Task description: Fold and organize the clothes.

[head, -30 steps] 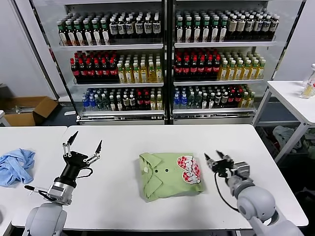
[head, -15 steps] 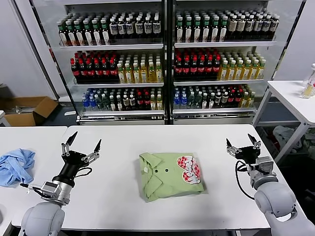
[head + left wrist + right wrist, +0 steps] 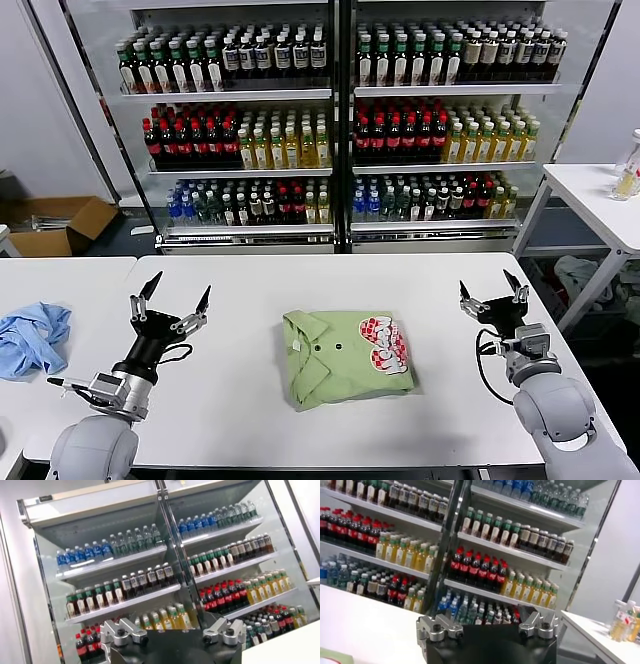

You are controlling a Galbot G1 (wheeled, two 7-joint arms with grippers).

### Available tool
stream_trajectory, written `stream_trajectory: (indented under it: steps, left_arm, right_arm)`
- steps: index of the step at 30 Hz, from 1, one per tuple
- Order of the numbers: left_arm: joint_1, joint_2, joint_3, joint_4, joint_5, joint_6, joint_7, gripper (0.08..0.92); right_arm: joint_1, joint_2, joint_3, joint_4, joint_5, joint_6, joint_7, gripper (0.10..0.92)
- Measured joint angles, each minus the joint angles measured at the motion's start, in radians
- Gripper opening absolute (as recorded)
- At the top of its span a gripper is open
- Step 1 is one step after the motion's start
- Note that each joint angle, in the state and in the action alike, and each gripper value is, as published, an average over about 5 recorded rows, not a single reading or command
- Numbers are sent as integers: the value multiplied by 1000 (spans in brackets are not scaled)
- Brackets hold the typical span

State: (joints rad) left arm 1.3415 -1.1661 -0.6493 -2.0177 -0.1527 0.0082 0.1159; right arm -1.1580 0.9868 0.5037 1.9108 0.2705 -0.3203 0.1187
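Observation:
The light green polo shirt lies folded into a compact rectangle in the middle of the white table, collar and dark buttons to the left, red-and-white graphic to the right. My left gripper is open and empty, raised above the table well left of the shirt, fingers pointing up and away. My right gripper is open and empty, raised well right of the shirt near the table's right side. Both wrist views face the drink shelves, not the shirt.
A crumpled blue garment lies on the adjoining table at the far left. A glass-fronted cooler full of bottles stands behind the table. Another white table with a bottle stands at the right.
My right gripper has pulled away from the shirt's right edge, moving right and up. My left gripper has barely shifted. The shirt has not moved.

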Motion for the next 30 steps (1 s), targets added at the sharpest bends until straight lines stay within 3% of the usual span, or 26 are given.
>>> stream_trajectory:
  steps: [30]
  left_arm:
    - [14,-48,-5,26,43,-24,-3,823]
  right_arm:
    - [-24,2,3,23,-34,38,-6,823]
